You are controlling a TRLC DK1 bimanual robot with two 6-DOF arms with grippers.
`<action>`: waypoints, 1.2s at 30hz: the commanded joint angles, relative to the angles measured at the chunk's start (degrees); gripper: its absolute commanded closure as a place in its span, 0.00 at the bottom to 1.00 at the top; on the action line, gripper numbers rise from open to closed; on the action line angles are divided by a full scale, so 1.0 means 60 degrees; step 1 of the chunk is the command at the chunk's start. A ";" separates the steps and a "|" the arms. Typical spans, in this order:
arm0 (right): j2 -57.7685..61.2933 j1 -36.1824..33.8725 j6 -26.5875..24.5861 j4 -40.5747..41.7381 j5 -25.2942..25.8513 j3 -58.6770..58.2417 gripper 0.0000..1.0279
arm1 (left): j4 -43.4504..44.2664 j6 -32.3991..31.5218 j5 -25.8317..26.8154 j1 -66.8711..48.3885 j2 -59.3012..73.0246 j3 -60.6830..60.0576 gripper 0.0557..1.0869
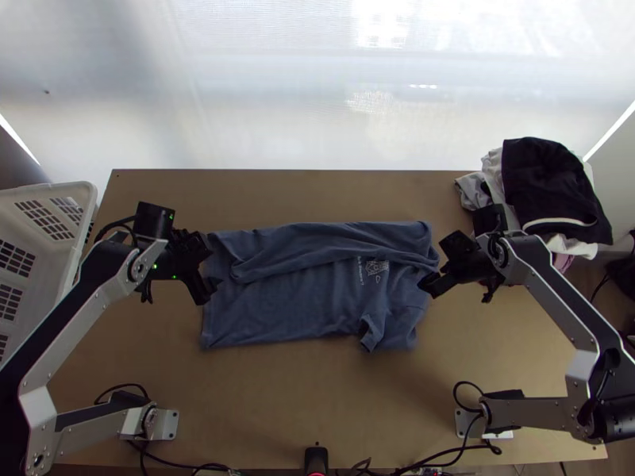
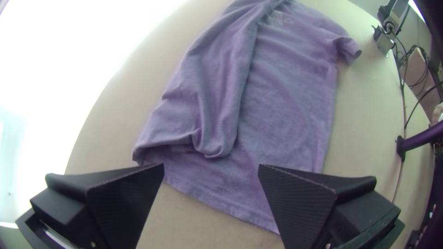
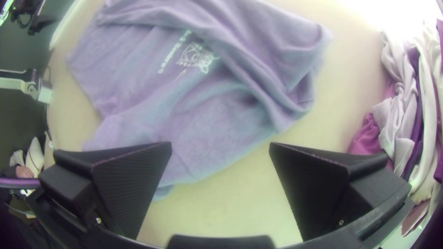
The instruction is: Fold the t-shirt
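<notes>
The blue t-shirt [image 1: 317, 293] lies across the middle of the table, its far long side folded over toward the middle and a short sleeve [image 1: 373, 329] sticking out at the near right. At its left end is my left gripper [image 1: 204, 268]; in the left wrist view the left gripper [image 2: 211, 168] stands open above the hem [image 2: 230, 210]. My right gripper [image 1: 439, 260] is at the shirt's right end; in the right wrist view the right gripper [image 3: 220, 147] is open, with shirt cloth [image 3: 198, 152] and bare table below. Neither gripper holds cloth.
A white plastic basket [image 1: 79, 194] stands at the left edge. A heap of dark, white and pink clothes [image 1: 548, 186] lies at the far right corner, close beyond the right gripper. Cables [image 1: 452, 451] run along the near edge beside the arm bases.
</notes>
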 commanded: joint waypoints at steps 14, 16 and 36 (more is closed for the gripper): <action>-0.4603 0.3975 -0.0177 0.0827 0.2967 -0.4059 0.05 | 0.2899 -0.1110 -0.4299 -0.6305 -0.5881 -0.5759 0.04; -0.4764 0.4077 -0.0236 0.1091 0.3011 -0.4411 0.05 | 0.2724 -0.1066 -0.4401 -0.6598 -0.6350 -0.6023 0.04; -0.4705 0.5366 -0.0265 0.2570 0.4051 -0.5509 0.05 | 0.2621 0.1337 -0.4343 -0.6188 -0.6862 -0.7722 0.04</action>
